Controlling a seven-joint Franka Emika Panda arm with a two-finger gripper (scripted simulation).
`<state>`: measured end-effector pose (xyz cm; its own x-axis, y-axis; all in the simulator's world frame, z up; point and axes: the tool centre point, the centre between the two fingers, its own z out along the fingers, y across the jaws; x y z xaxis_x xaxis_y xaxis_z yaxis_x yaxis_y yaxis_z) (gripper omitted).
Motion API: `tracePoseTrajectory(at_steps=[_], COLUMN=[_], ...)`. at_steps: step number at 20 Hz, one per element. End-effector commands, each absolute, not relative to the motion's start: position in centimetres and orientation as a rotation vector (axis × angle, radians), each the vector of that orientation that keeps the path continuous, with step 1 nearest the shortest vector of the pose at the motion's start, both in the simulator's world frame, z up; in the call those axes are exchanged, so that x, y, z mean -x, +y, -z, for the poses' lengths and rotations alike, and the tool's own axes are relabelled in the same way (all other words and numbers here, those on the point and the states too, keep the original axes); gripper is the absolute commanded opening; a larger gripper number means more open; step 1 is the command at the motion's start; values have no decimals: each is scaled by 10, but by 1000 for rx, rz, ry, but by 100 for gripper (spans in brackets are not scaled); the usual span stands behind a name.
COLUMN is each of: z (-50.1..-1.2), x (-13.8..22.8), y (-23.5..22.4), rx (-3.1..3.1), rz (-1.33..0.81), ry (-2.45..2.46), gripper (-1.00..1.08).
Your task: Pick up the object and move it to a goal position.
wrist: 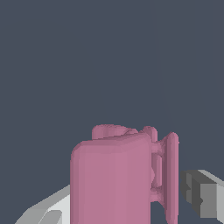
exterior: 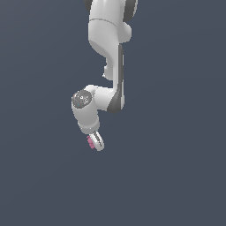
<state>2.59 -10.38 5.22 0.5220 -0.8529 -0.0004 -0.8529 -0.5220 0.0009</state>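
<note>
The object is a small pink block with ridges, seen as a pink patch at the tip of my white gripper in the exterior view. In the wrist view the object fills the space between my gripper's two fingers, with a white finger on one side and a grey pad close against its ridged side. The gripper is shut on the object and tilted. No surface shows under it.
The white arm hangs down from the top of the exterior view, its elbow bent toward that view's left. Around it is only a plain dark blue-grey background.
</note>
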Motion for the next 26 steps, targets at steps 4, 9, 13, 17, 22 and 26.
tracePoseTrajectory(at_steps=[4, 9, 13, 17, 22, 26], z=[-75, -105, -132, -158, -181, -193], x=[-34, -46, -56, -67, -78, -84], y=[-125, -153, -178, -202, -224, -235], rx=[-2739, -2739, -2739, -2739, -2740, -2740], rz=[-1, -1, -1, -1, 0, 0], ry=[-1536, -1536, -1536, -1535, -1534, -1534], gripper=[-100, -100, -100, -100, -100, -100])
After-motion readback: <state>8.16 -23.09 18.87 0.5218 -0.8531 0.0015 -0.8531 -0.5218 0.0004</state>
